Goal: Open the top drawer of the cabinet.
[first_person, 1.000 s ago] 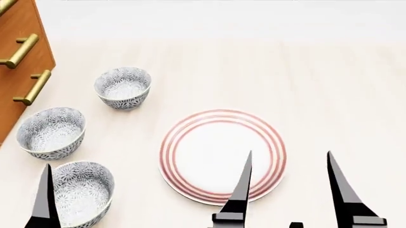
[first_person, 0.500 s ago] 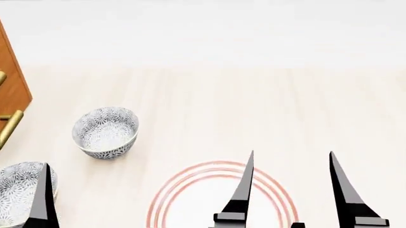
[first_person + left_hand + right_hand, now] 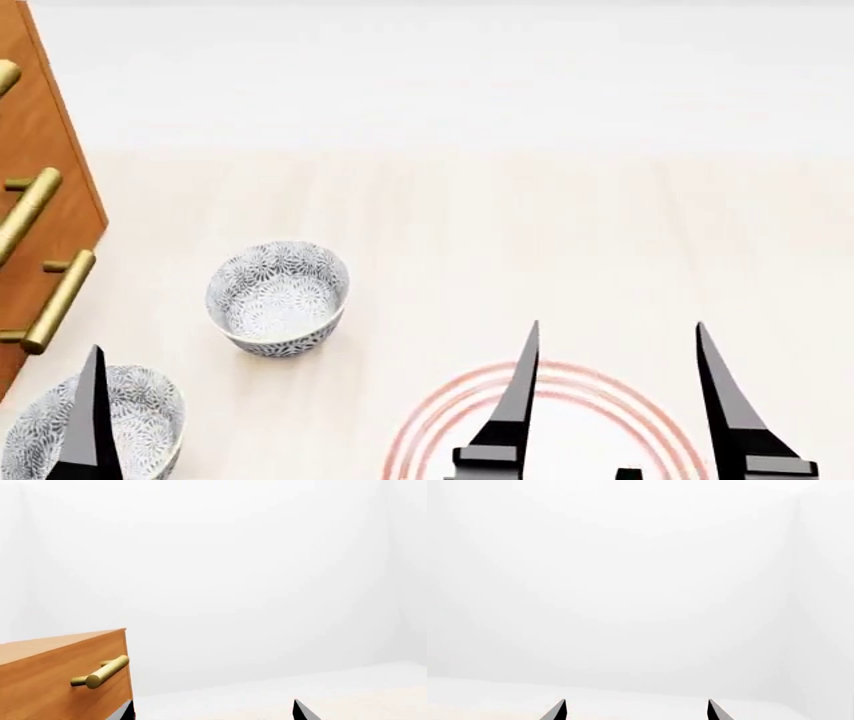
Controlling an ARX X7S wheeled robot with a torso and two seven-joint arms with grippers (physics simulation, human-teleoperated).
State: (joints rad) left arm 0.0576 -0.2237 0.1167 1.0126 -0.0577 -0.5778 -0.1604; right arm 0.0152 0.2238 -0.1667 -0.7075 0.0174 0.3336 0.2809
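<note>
The view has swung back toward the cabinet (image 3: 40, 230): half a second ago only a sliver of it showed at the left edge of the head view, and now its orange-brown front is in sight again with 3 brass handles, the uppermost cut by the frame. I judge the robot is turning to face the drawers, which the task needs before any reach. Which bar belongs to the top drawer (image 3: 60, 680) I cannot settle from the head view; the left wrist view shows the cabinet's upper corner with 1 brass handle (image 3: 100, 672) just beneath the top edge, likely the one to pull.

The left gripper (image 3: 213, 711) is spread wide and empty, well apart from that handle. The right gripper (image 3: 614, 400) is also spread and holding nothing, hanging above the red-ringed plate (image 3: 461, 415). 2 patterned bowls (image 3: 278, 297) sit between the arms and the cabinet, so the left arm's approach could brush them.
</note>
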